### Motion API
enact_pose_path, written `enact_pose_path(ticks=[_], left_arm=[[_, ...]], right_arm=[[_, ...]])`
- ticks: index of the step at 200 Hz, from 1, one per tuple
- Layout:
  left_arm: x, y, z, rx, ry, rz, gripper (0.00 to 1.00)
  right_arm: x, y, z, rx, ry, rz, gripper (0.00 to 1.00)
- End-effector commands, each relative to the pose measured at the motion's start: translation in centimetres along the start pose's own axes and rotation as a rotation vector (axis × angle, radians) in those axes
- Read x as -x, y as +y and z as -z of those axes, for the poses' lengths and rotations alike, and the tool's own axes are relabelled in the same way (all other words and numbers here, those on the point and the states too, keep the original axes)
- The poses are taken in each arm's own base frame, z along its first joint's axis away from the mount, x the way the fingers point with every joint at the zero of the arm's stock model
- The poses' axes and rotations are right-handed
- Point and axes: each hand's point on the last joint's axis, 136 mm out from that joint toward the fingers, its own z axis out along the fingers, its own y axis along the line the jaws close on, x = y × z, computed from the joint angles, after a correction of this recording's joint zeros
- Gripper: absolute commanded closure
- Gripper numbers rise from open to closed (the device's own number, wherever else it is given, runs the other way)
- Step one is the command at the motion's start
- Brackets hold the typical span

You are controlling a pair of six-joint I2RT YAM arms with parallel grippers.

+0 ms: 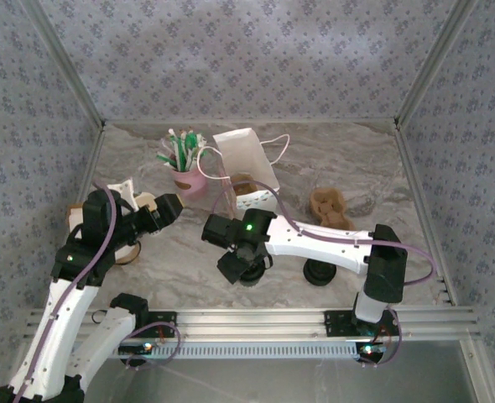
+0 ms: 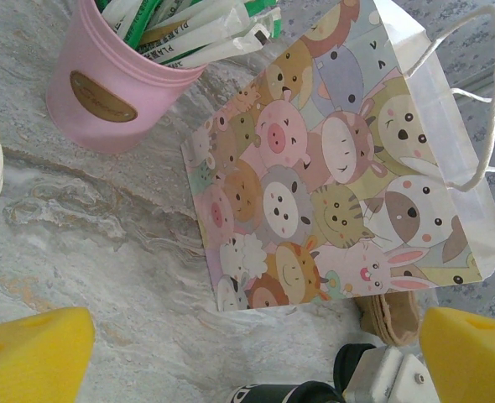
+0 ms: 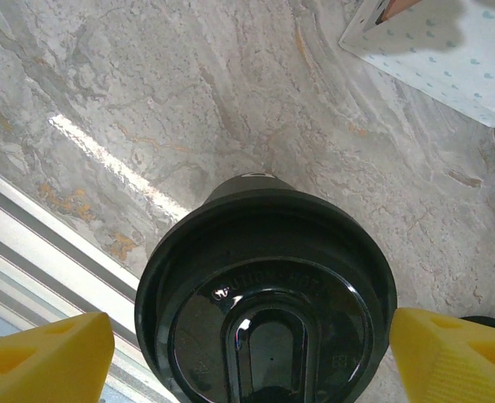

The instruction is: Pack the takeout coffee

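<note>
Marble tabletop (image 1: 356, 159) from above: the right gripper (image 1: 246, 267) hangs near-centre, with the left gripper (image 1: 168, 210) to its left. Left wrist: yellow fingers (image 2: 29, 353) spread, empty, facing the cartoon bag (image 2: 331, 185). Right wrist: jaws spread astride the takeout coffee (image 3: 264, 294), which stands by the near rail, unclamped.

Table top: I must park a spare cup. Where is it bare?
Bare: far right corner behind the brown cardboard piece; front strip left of the takeout coffee. Crowded: around the pink cup and paper bag.
</note>
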Motion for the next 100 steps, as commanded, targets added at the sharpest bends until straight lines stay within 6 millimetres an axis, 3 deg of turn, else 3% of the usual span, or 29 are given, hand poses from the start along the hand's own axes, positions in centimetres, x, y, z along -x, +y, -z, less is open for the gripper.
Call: enact_pose_path(ticks=[1, 100], left_arm=[[0.53, -1.04, 0.88, -0.029, -0.013, -0.028, 0.01], [0.42, -0.92, 0.88, -0.026, -0.012, -0.025, 0.0]], right_arm=[[-0.7, -0.07, -0.77, -0.009, 0.051, 0.013, 0.13], [-1.1, -0.56, -1.17, -0.031, 0.067, 0.016, 0.15]])
